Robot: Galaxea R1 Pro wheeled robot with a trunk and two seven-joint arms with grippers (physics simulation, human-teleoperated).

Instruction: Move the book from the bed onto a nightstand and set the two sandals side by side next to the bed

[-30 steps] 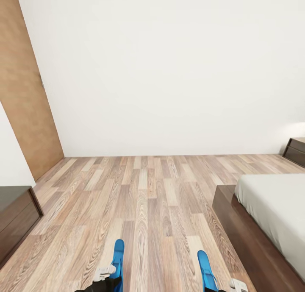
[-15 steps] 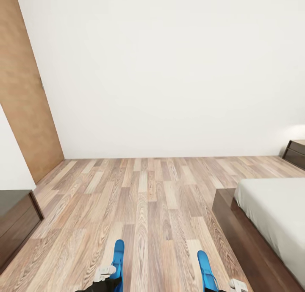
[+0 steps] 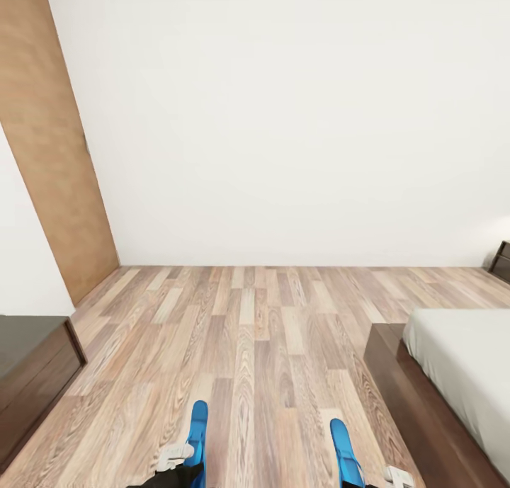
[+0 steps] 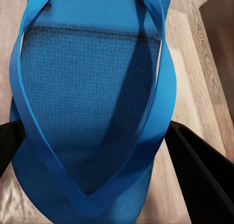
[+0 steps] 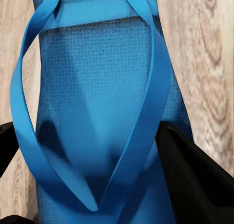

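Head view, floor: brown wood-plank floor (image 3: 255, 346) running to a plain white wall (image 3: 297, 120), with a tall tan wooden panel (image 3: 49, 155) standing at the left.
Head view, bed: low dark-brown wooden platform bed (image 3: 414, 396) with a bare pale grey mattress (image 3: 467, 367), cut off by the right edge of the picture.
Head view, nightstand: a sliver of a dark reddish-brown nightstand (image 3: 503, 260) at the far right edge, mostly cut off.
Head view, cabinet: long low dark-wood cabinet (image 3: 32, 375) at the left, partly out of frame.
Head view, sandals: two thin bright blue flip-flops, the left sandal (image 3: 199, 431) and the right sandal (image 3: 345, 449), jut forward over the floor at the bottom edge, well apart.
Left wrist view: left pincer (image 4: 105, 153) closed on the left sandal (image 4: 87, 97), one dark finger (image 4: 200, 175) at each side of the sole; the floor lies behind.
Right wrist view: right pincer (image 5: 97, 155) appears clamped on the right sandal (image 5: 97, 102), though the contact itself is hidden by the straps.
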